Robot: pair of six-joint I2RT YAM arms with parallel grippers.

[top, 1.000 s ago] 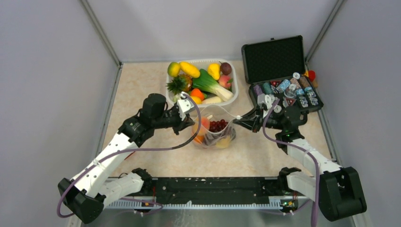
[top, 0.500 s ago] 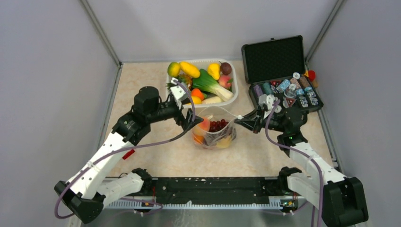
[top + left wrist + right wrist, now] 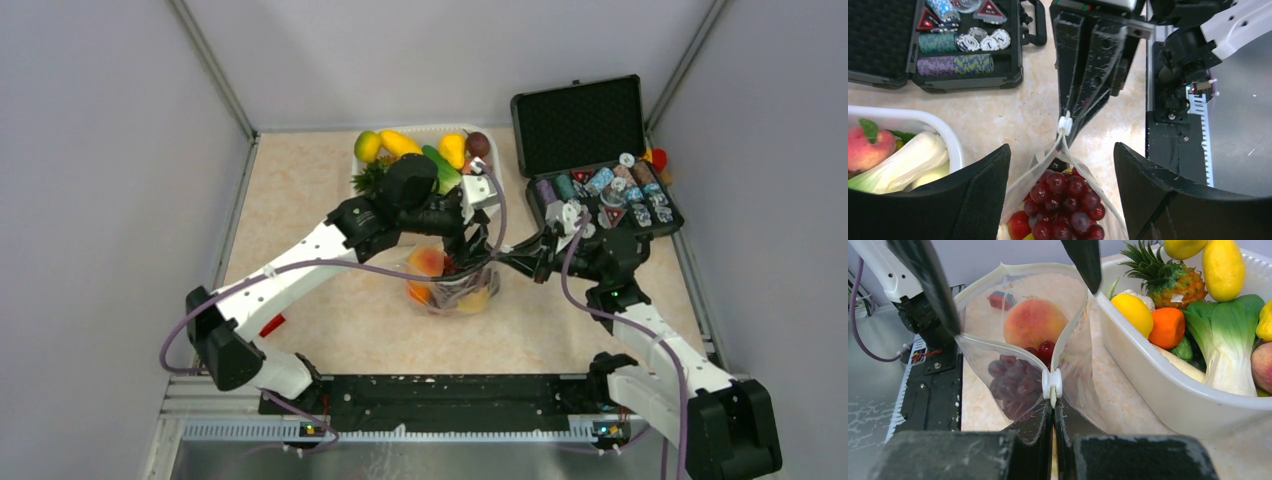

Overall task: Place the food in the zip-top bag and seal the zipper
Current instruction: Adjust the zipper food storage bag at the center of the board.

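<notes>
- Beige stone-look tabletop (image 3: 330, 200) with grey walls around it carries everything.
- A clear, crinkly plastic zip-top bag (image 3: 980, 365) lies just in front of the right pincer (image 3: 1053, 407), and its mouth gapes wide.
- The right pincer is pressed together, pinching the bag's end right under the small white slider (image 3: 1052, 382).
- The left pincer (image 3: 1062, 150) is spread wide. It hangs over the bag with the slider between its two fingers, and I cannot see it touching anything.
- Food sits inside, just past the right pincer's tips: a round pink-orange toy peach (image 3: 1034, 322) and a bunch of dark purple toy grapes (image 3: 1063, 200).
- The thin whitish zipper (image 3: 998, 352) splits in two at the slider and bows apart, so the bag is not sealed.
- I think the filling is done and the sealing is the step now.
- Next, the left pincer likely needs to close on the slider and pull it along the zipper, away from the right pincer, while that one holds tight.
- A white plastic tub (image 3: 1148, 370) of other toy food sits close beside the right pincer.
</notes>
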